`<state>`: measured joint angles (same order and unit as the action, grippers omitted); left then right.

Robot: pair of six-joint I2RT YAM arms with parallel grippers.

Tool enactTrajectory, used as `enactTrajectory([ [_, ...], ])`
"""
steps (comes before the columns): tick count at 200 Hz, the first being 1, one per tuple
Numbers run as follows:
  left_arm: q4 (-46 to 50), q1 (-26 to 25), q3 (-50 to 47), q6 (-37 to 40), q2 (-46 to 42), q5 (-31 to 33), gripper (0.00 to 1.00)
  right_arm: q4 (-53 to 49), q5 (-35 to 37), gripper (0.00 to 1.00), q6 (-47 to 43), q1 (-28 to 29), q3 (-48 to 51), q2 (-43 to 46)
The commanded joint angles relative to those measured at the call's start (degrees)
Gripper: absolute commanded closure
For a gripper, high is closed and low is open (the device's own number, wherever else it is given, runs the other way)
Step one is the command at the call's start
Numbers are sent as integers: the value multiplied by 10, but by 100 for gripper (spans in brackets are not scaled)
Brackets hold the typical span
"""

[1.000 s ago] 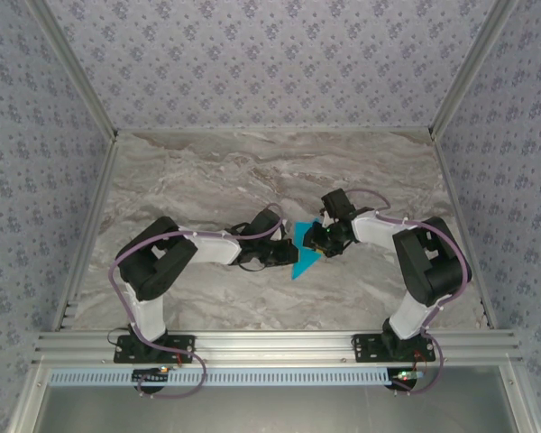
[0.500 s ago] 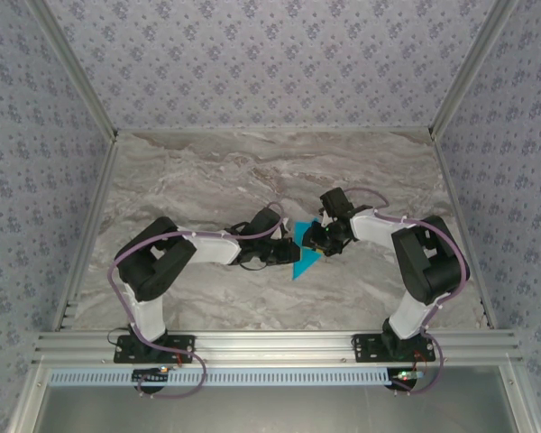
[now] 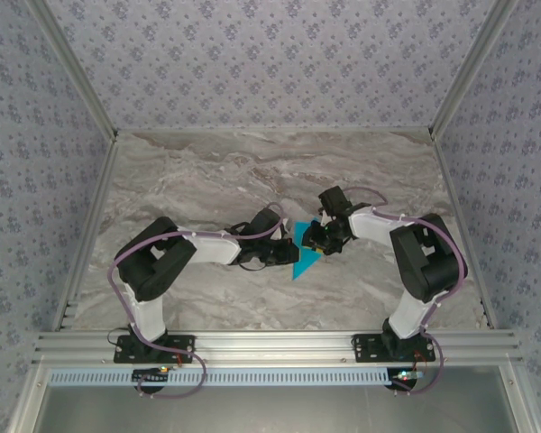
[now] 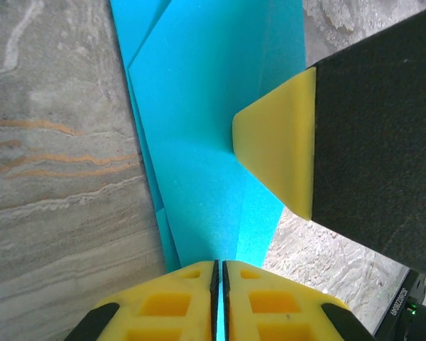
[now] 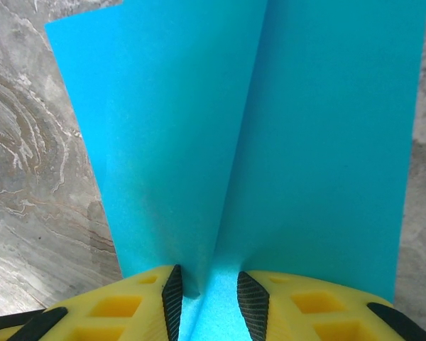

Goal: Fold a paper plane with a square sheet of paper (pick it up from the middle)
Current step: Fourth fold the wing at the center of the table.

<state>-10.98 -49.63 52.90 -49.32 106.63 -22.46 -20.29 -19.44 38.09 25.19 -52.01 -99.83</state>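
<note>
Left wrist view: anchor with left gripper point(image 4: 217, 266) pinching the square sheet of paper point(image 4: 199, 128), close slightly parted right gripper point(image 5: 207, 281) squarely on the crease point(image 5: 240, 142).

Paper point(image 3: 303, 263) laid on the table point(image 3: 207, 180), centred, left gripper point(image 3: 289, 252) placed at its left edge, right gripper point(image 3: 315, 242) at its right.

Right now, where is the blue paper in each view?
Top external: paper at mid-table, between left hand and right hand.
Left wrist: paper runs down the middle, top to bottom.
Right wrist: paper spans upper centre and right.
Shared landmark: marble table.
</note>
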Motion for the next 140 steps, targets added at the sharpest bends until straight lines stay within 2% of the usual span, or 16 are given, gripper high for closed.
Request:
enactTrajectory([
  [1, 18, -1, 16, 12, 10, 8, 87, -37, 96, 63, -6, 13, 38, -87],
  [140, 24, -1, 16, 12, 9, 15, 88, -66, 127, 60, -7, 35, 13, -122],
])
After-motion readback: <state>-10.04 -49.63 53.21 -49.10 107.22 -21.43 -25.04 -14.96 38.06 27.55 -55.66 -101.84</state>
